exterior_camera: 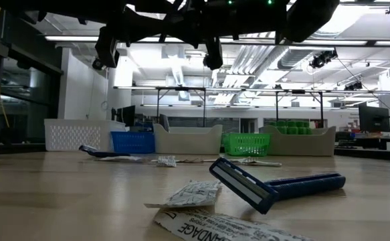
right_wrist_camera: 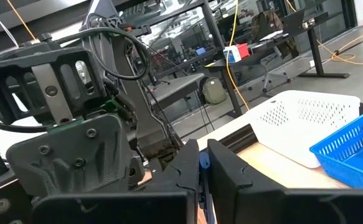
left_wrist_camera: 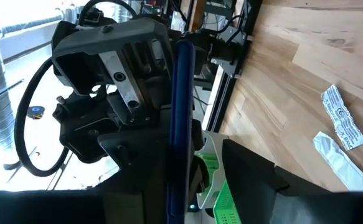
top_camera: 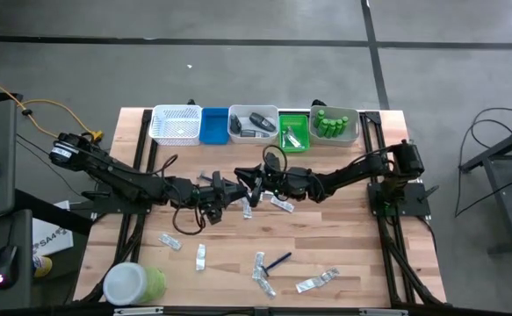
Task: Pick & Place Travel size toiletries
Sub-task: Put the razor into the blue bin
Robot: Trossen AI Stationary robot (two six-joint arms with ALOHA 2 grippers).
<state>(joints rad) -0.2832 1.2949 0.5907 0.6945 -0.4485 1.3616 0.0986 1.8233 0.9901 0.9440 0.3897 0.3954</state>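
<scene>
My two grippers meet nose to nose above the table's middle: the left gripper (top_camera: 232,189) (left_wrist_camera: 195,146) and the right gripper (top_camera: 254,186) (right_wrist_camera: 203,155). A thin blue razor (left_wrist_camera: 181,112) runs between them, off the table. The right gripper is shut on it. The left gripper's fingers stand apart with the razor's handle in the gap, close beside one finger (left_wrist_camera: 137,165); I cannot tell whether it touches. A second blue razor (top_camera: 277,261) (exterior_camera: 275,187) lies flat on the wood among silvery sachets (top_camera: 258,263). My right gripper pinches the blue razor between its two fingers; a sliver of blue (right_wrist_camera: 203,163) shows in the narrow gap near the fingertips. Which part of the razor that is cannot be told. The razor is lifted clear of the table.
Along the far edge stand a white basket (top_camera: 176,125), a blue tray (top_camera: 213,125), a grey tray with dark pieces (top_camera: 253,123), a green tray (top_camera: 293,130) and a tray of green bottles (top_camera: 336,123). A white-lidded green jar (top_camera: 133,283) sits at the near left corner. More sachets (top_camera: 317,281) lie scattered.
</scene>
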